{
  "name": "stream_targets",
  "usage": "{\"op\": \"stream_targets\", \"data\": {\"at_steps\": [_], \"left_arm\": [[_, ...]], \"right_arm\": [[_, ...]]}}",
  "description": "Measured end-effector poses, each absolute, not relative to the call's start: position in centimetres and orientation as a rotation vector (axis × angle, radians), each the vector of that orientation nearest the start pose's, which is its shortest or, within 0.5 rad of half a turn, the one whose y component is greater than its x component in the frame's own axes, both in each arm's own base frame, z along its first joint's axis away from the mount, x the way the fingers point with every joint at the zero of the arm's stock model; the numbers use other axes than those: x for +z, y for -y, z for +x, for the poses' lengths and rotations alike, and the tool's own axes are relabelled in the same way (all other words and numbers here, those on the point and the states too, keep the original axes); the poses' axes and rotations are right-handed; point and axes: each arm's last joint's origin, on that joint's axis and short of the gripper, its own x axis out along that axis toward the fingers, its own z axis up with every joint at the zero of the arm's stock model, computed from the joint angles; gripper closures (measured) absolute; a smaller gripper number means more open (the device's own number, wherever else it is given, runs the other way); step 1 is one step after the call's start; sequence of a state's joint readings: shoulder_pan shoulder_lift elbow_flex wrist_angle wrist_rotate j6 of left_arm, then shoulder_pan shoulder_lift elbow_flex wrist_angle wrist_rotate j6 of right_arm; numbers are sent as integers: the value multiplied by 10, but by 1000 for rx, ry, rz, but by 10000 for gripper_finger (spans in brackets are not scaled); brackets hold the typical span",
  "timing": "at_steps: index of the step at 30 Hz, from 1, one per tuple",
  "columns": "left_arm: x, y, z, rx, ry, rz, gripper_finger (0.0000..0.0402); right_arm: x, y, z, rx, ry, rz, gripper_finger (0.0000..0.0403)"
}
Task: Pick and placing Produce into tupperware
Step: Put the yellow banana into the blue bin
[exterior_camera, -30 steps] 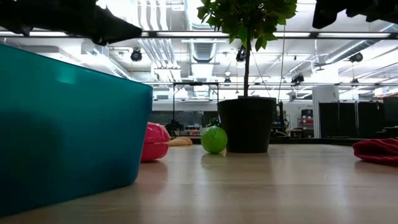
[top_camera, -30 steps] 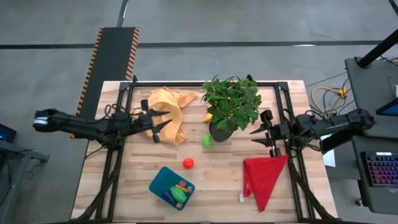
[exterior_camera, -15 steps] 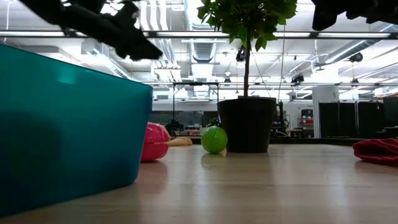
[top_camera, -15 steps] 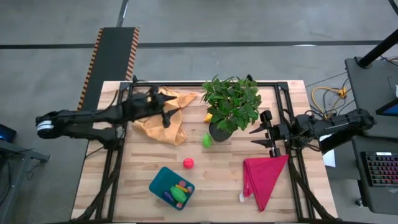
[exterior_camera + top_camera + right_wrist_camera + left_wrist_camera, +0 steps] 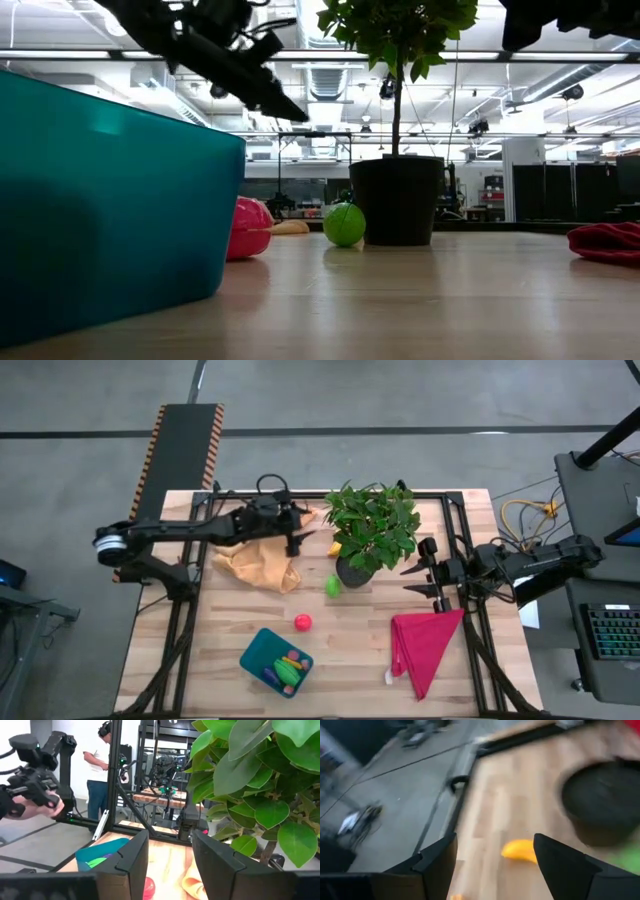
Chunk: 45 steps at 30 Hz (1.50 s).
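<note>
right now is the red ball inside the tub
No, the red ball lies on the bare table, apart from the tub that already holds other pieces.

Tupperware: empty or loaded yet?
Partly loaded. In the high view the teal tupperware holds several produce pieces, green and yellow among them; a red piece and a green piece lie outside.

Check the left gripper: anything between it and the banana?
Nothing visible. The left gripper is open above the bare wood with the banana showing between its fingers; the potted plant stands beside the banana, not across the approach.
</note>
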<state>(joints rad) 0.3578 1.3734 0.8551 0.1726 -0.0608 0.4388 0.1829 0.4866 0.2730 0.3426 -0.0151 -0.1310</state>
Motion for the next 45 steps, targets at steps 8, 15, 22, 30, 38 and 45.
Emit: {"op": "stream_targets", "data": {"at_steps": [8, 15, 22, 30, 38, 45], "left_arm": [[245, -143, 291, 624, -223, -167, 155], [241, -151, 306, 557, -136, -531, 155], [223, -158, 323, 541, -257, -591, 155], [193, -160, 332, 569, -339, -672, 155], [191, -155, 352, 480, -369, -654, 155], [188, -143, 370, 422, -476, -576, 155]], "right_arm": [[245, -25, 133, 192, 123, -95, 256], [244, -25, 133, 192, 113, -96, 253], [244, -25, 133, 192, 113, -96, 252], [243, -25, 133, 193, 105, -97, 256], [243, -25, 133, 192, 106, -97, 266], [242, -24, 133, 176, 95, -98, 270]]}}
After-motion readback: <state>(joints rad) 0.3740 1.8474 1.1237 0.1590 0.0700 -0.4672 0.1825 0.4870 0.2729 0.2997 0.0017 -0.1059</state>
